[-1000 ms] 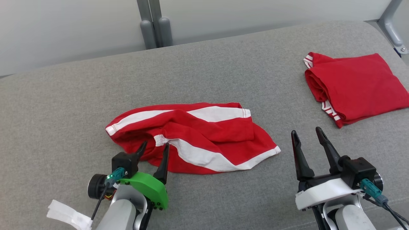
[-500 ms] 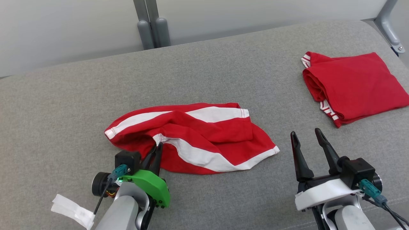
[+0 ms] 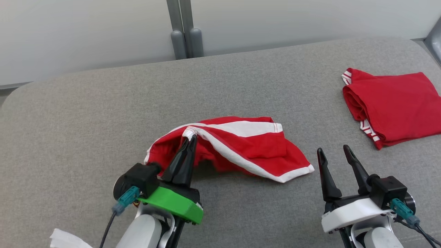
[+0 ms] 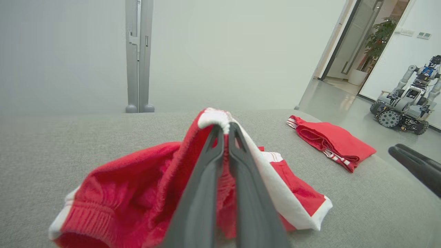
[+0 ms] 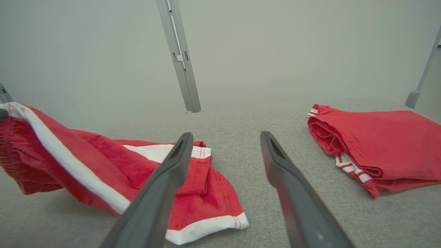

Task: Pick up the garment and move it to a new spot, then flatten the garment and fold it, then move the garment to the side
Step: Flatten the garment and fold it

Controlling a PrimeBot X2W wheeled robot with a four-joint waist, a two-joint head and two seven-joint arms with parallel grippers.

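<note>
The garment is a pair of red shorts with white stripes, crumpled at the middle of the grey cushion. My left gripper is shut on its white-edged waistband and holds that part lifted, while the rest trails on the cushion. The left wrist view has the pinched white hem at my left gripper, red cloth hanging below. My right gripper stands open above the cushion, just right of the shorts' white-trimmed leg end. In the right wrist view the garment lies left of my open right gripper.
A second red garment, folded, lies at the cushion's far right. A grey post rises behind the cushion against a pale wall. Through a doorway in the left wrist view, another wheeled robot stands on the floor.
My left gripper shut on the garment's waistband and lifted it up and away from me, pulling the cloth taller. The head camera shifted. The right gripper stayed open in place.
</note>
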